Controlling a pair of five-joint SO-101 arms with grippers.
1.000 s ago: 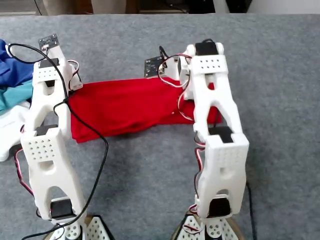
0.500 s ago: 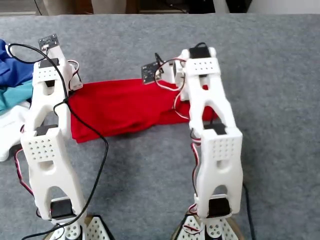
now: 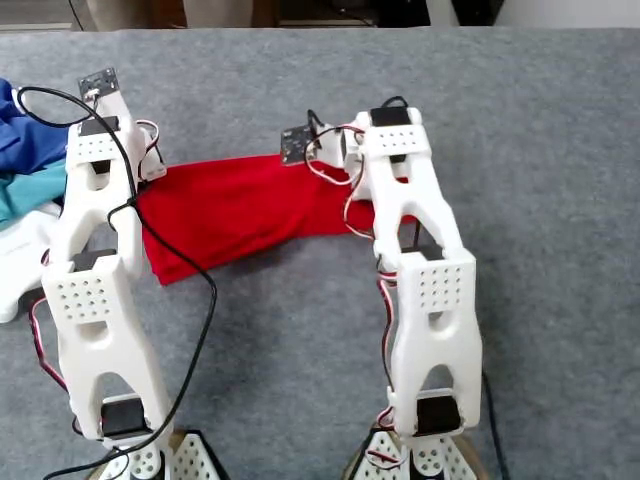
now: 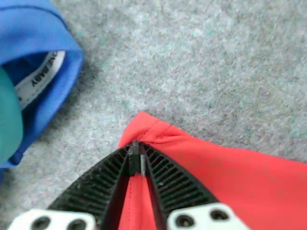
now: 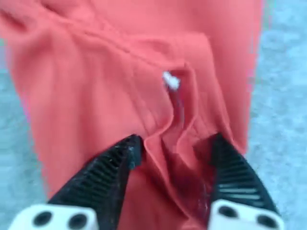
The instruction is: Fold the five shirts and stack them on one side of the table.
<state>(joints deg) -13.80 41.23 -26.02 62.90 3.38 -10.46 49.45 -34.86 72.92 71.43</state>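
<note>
Red shirt (image 3: 240, 205) corner first: your left hand (image 4: 135, 154) pinches it, ribbed black fingers (image 4: 163, 177) pressed together on the hem. Your right hand (image 5: 175, 143) stands wide open, its fingers straddling a bunched ridge of the same shirt, holding nothing. Compared with a second ago, your right arm (image 3: 425, 290) has swung toward the left arm (image 3: 95, 300). The shirt's end beneath it has drawn in with it, so less red shows on that arm's outer side. The shirt lies as a long band across the grey bench (image 3: 540, 150), reaching from one arm to the other. Beside the left arm, at the bench's edge, a blue shirt (image 4: 33, 38), a teal shirt (image 4: 7, 120) and a white shirt (image 3: 20, 250) lie heaped together.
</note>
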